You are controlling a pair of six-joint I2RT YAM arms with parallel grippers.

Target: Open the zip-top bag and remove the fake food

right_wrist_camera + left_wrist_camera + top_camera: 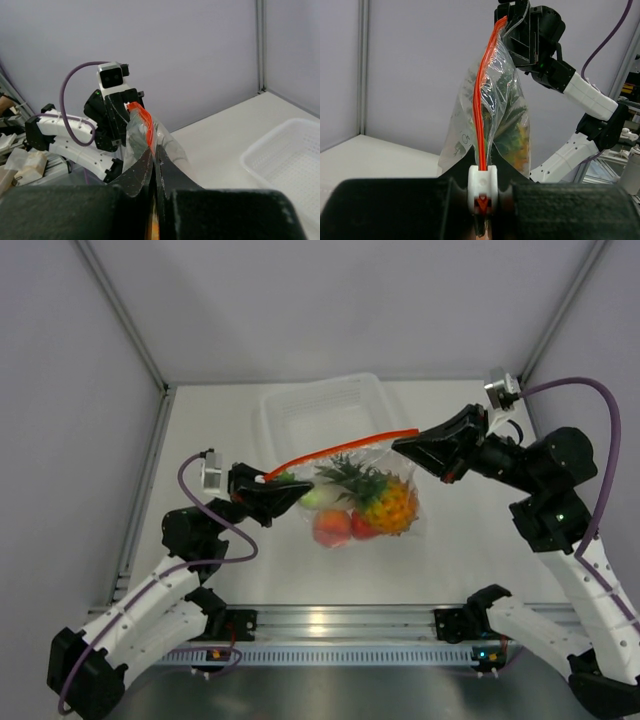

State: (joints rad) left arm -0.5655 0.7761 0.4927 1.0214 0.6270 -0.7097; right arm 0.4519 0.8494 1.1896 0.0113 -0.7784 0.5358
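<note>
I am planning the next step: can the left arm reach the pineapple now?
Probably not. The pineapple sits inside the zip-top bag, whose zip looks closed, and the left end effector is clamped on its end.

A lab robot cell: grey panel walls point(330, 300), aluminium rail point(340, 625).

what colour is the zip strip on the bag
Red-orange. The zip strip shows best in the left wrist view, running along the edge of the zip-top bag.
</note>
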